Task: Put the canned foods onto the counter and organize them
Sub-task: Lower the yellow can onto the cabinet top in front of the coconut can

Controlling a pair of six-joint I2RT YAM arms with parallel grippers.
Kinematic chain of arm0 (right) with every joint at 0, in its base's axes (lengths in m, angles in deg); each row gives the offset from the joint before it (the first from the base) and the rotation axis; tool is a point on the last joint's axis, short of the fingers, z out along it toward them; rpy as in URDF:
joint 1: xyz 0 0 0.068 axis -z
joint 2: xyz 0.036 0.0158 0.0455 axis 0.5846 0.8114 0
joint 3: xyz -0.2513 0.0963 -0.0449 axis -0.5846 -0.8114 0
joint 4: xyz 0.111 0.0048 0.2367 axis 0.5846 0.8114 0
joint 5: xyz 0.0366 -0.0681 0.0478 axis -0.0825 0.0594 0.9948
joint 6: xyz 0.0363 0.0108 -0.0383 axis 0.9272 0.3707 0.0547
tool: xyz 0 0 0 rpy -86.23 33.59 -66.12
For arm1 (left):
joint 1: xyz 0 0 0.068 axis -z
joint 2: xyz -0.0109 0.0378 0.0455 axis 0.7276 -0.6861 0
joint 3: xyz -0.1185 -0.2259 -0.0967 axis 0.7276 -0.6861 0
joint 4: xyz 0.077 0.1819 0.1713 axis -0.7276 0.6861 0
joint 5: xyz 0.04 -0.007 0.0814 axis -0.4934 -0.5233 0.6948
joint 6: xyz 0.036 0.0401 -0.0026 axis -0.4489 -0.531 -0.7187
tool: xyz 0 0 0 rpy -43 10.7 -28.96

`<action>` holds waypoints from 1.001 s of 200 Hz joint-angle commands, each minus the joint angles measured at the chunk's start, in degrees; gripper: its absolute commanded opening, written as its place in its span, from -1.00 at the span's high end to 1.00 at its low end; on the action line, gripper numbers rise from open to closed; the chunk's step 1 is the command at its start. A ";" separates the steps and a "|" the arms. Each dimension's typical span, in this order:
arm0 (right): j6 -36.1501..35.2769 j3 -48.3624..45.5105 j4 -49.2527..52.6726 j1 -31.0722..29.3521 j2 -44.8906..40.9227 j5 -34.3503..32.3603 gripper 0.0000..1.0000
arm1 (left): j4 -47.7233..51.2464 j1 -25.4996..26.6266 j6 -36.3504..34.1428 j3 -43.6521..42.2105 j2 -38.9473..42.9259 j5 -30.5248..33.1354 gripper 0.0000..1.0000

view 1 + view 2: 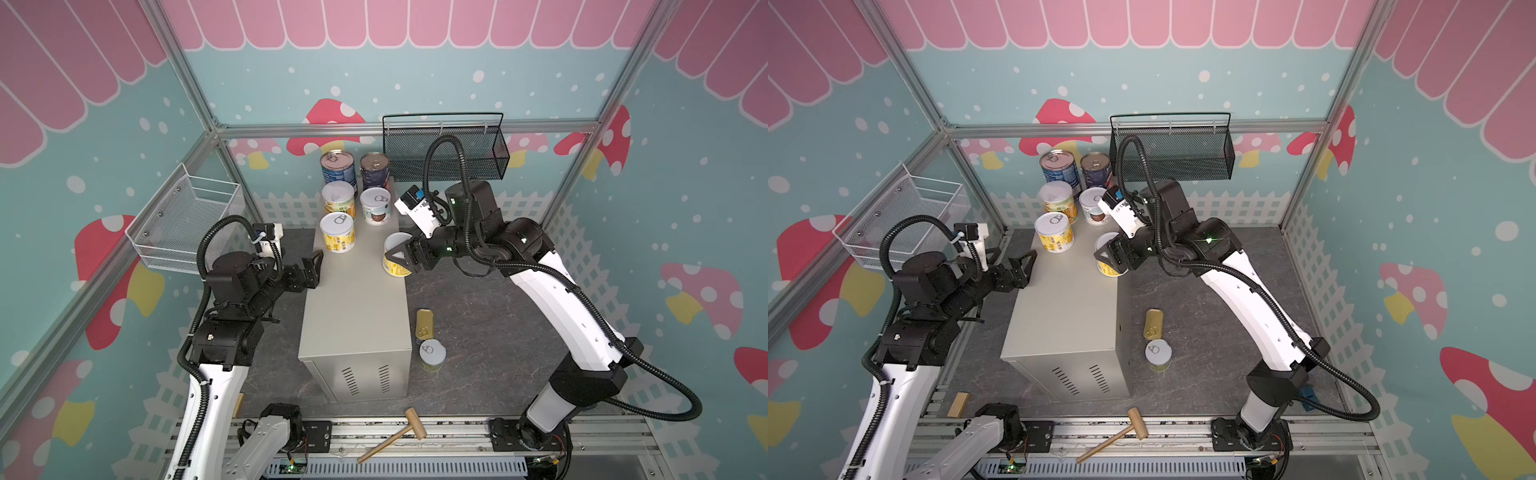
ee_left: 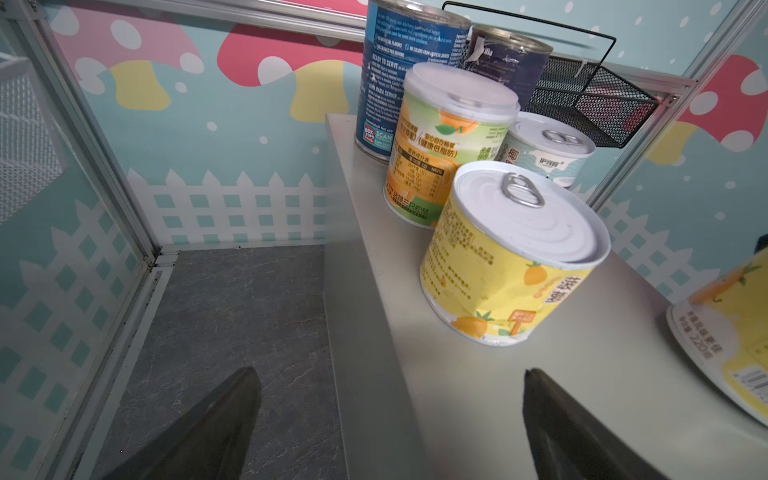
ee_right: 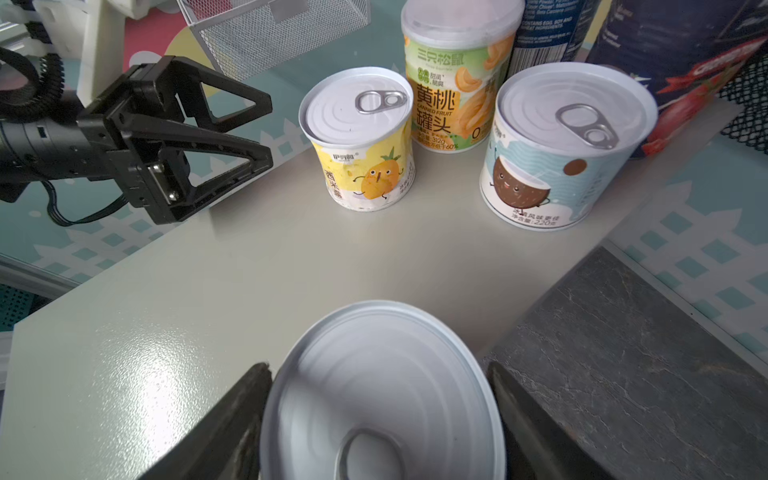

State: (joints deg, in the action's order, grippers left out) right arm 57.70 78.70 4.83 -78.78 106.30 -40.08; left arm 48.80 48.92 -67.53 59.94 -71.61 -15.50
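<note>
- A booth with teal walls printed with mushrooms and white fences is seen in both top views. On its dark slate-patterned floor (image 1: pixel 478 316) the beige metal worktop (image 1: pixel 357 307) is set, with its vented end toward the camera.
- Five cans are stood upright at the far end of the worktop. A blue can (image 1: pixel 337 170) and a navy can (image 1: pixel 375 171) are placed at the far edge. A peach can (image 1: pixel 339 200) and a coconut can (image 1: pixel 376 206) are placed in front of them. A pineapple can (image 1: pixel 337 232) is placed nearest, by the left edge.
- The right tool (image 1: pixel 397 259) is closed on a yellow-labelled can (image 3: pixel 382 386), which is held tilted at the right edge of the worktop — whether its base touches the top cannot be told.
- The left tool (image 1: pixel 316 268) is held wide open and empty at the left edge, near the pineapple can but apart from it.
- A flat gold tin (image 1: pixel 424 323) and a short silver-lidded can (image 1: pixel 432 353) are left on the floor, just beside each other, near the worktop's front right corner.
- A wooden mallet (image 1: pixel 395 436) is laid on the rail (image 1: pixel 457 432) in front.
</note>
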 commanded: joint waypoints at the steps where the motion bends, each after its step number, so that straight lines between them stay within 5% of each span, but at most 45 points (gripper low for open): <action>1: -1.01 1.34 -3.46 -1.00 1.65 -1.30 -0.21 | -0.71 -0.58 0.26 -0.55 0.21 -0.98 -0.99; 78: 0.41 1.23 -9.58 -3.53 7.19 -7.54 -0.21 | -0.69 -0.63 0.08 -0.73 0.12 -0.96 -0.99; 114: 1.19 0.34 -11.26 -4.28 7.03 -11.94 -0.37 | -0.98 -0.72 0.38 -0.69 -0.23 -1.43 -0.99; 200: 2.59 -23.58 -28.56 -5.43 -7.96 -13.14 -0.88 | -1.60 -0.85 1.18 -0.69 -1.19 -2.67 -0.99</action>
State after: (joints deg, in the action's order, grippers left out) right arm 60.12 60.43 -16.17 -83.45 103.26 -52.26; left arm 48.26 48.55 -66.64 59.85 -72.50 -16.97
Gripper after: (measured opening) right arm 0.932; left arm 0.995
